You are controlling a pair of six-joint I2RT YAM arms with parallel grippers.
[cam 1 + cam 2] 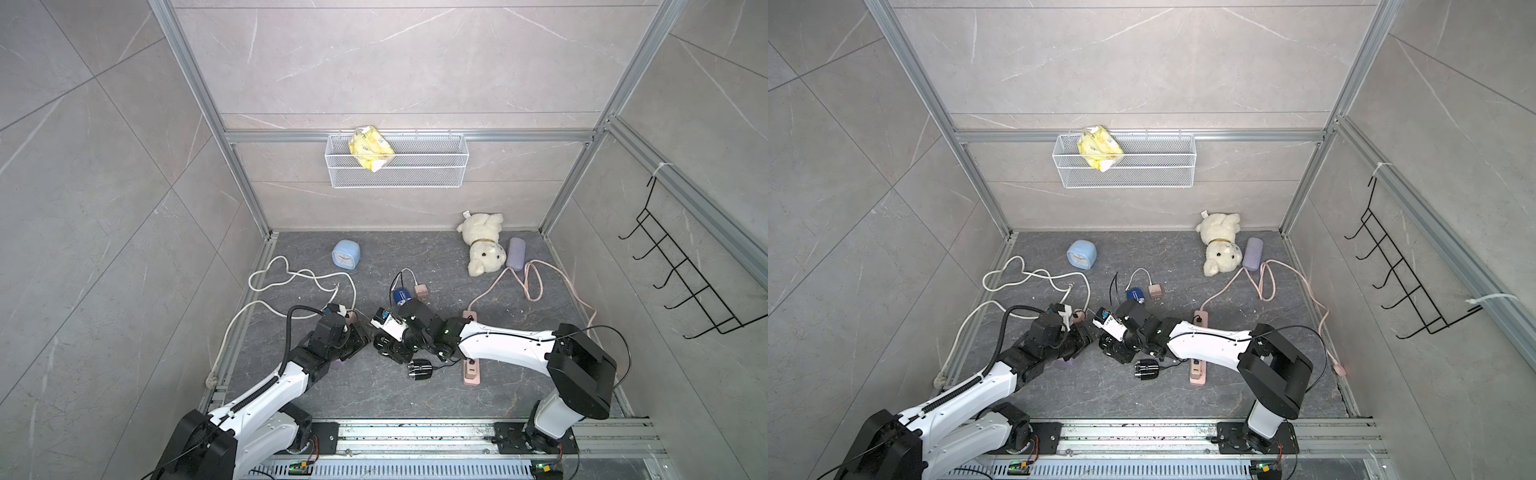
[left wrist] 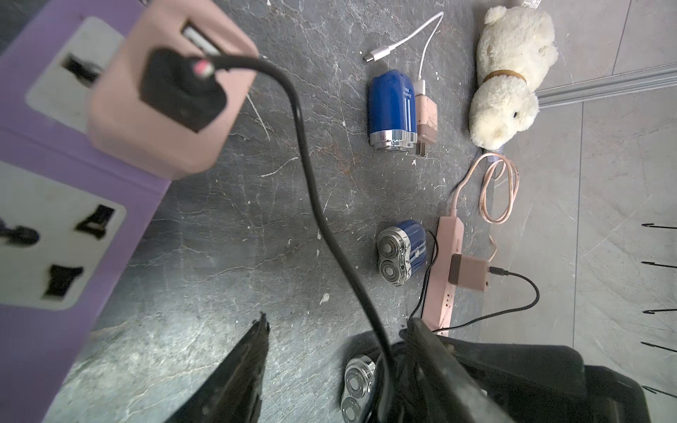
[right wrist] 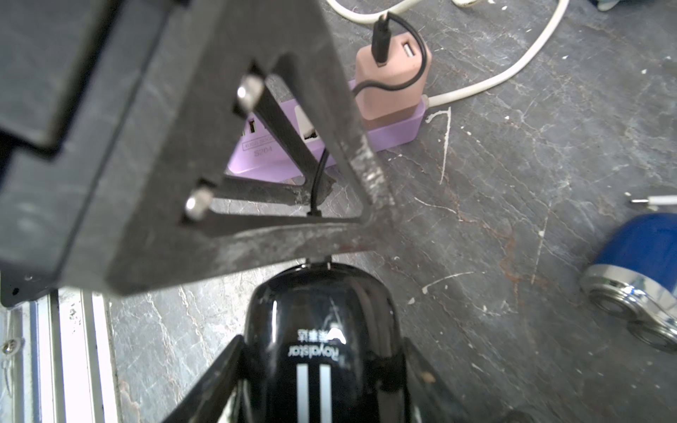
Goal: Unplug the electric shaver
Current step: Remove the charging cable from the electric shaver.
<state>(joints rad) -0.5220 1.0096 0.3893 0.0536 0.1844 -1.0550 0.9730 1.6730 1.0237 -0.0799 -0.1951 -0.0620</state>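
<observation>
Shaver (image 3: pixel 315 304), just beside the power strip (image 3: pixel 395 132), is clamped in your right gripper (image 3: pixel 322 348). Your left gripper (image 2: pixel 337 322) straddles the cable (image 2: pixel 311 183), jaws apart. Close near the shaver's end and pull straight, keeping the right steady.

The black cable (image 2: pixel 309 183) (curving) crosses floor (image 2: pixel 227 249) by purple strip (image 2: pixel 29 348).

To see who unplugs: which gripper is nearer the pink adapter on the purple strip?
Left. The left gripper is just beside the pink adapter; the right gripper is farther, gripping the black shaver.
</observation>
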